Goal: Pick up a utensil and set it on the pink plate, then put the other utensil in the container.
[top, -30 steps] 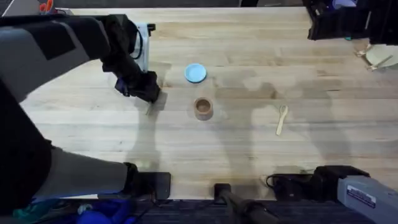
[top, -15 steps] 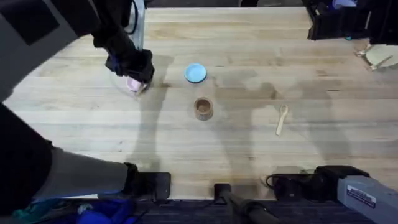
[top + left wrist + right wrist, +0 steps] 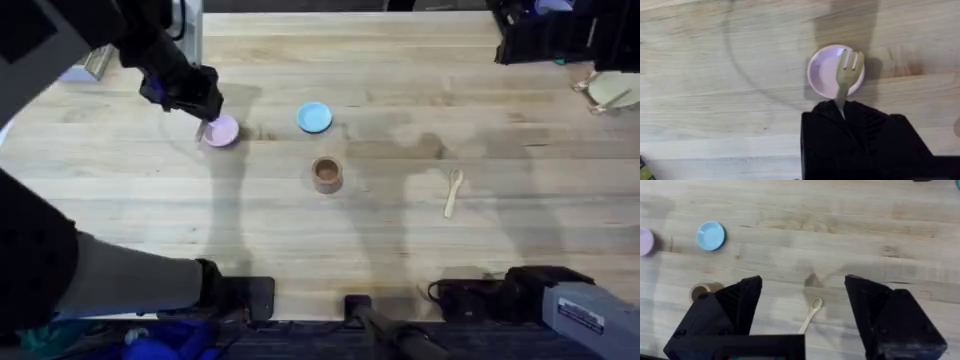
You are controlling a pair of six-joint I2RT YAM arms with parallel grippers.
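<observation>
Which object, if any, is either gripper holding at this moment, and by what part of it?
The left gripper holds the wooden fork by its handle end, tines over the pink plate. The right gripper is open and holds nothing.

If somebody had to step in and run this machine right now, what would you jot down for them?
Left claw: shut on the fork, holding it by the handle with the prongs over the pink plate; not let go yet.
Right claw: open, holding nothing, above the table well away from the spoon.
Spoon lies on the table to the right of the wooden cup. A blue dish sits beyond the cup.
Done: fork picked up and brought to the plate.
Left: release the fork on the plate, then put the spoon in the cup.
</observation>
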